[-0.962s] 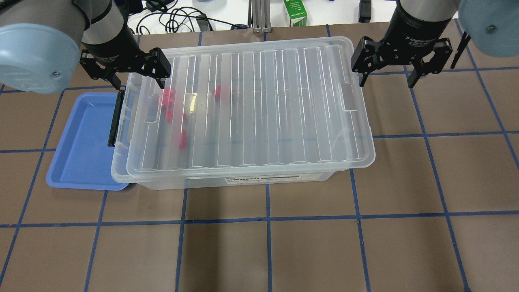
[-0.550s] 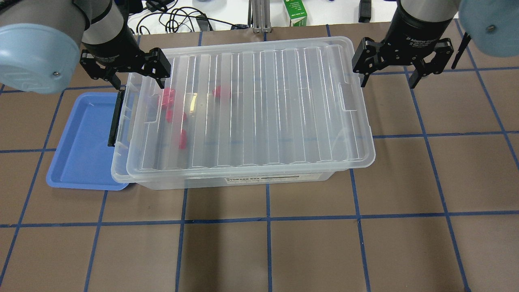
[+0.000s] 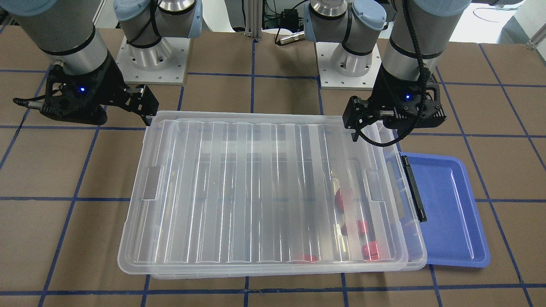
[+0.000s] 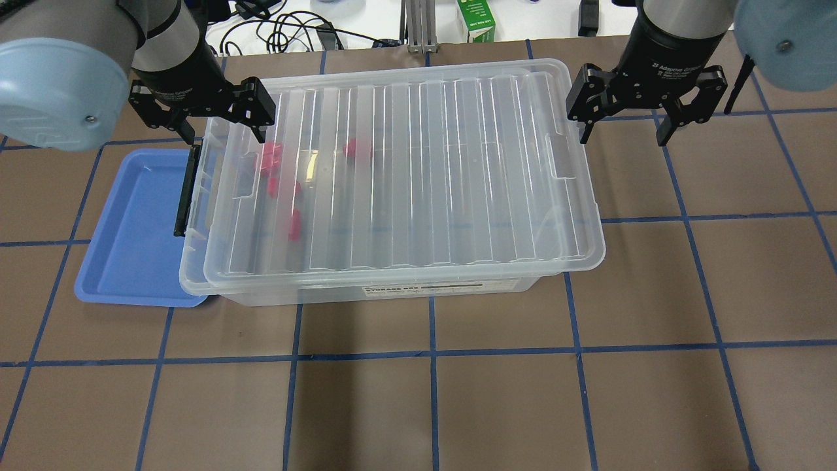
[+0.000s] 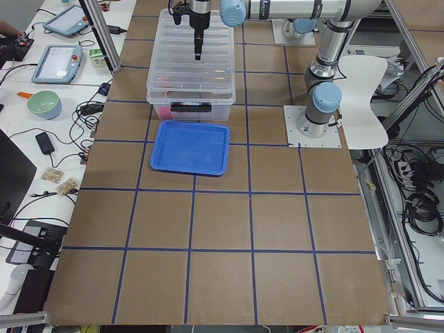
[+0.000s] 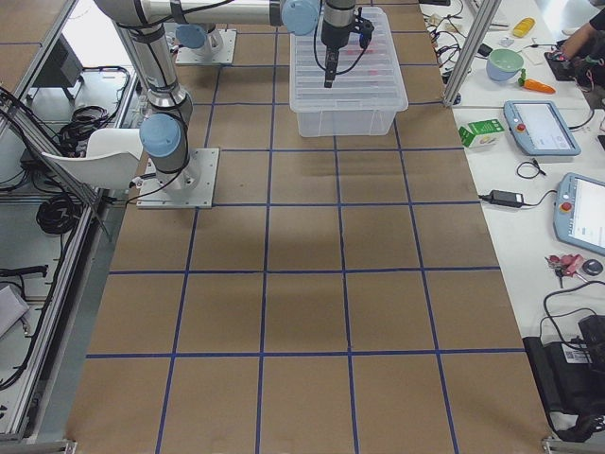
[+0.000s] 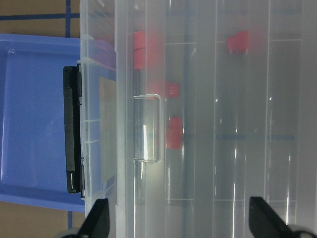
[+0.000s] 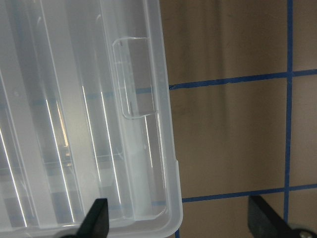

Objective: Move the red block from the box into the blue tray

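Note:
The clear box (image 4: 405, 176) stands mid-table with its ribbed lid on it, slightly offset. Several red blocks (image 4: 270, 157) lie inside near its left end and show through the lid in the left wrist view (image 7: 173, 133). The blue tray (image 4: 131, 229) lies against that end, beside the black latch bar (image 4: 186, 190). My left gripper (image 4: 227, 134) is open and empty, straddling the box's far left corner above the lid. My right gripper (image 4: 622, 134) is open and empty, above the table just past the box's far right corner (image 8: 163, 218).
A green carton (image 4: 476, 19) and cables (image 4: 288, 33) lie beyond the table's far edge. The brown table (image 4: 431, 392) carries a grid of blue tape. Tablets and a bowl sit on a side bench (image 5: 62, 62).
My right gripper has barely moved. My left gripper, the box and the tray have not moved.

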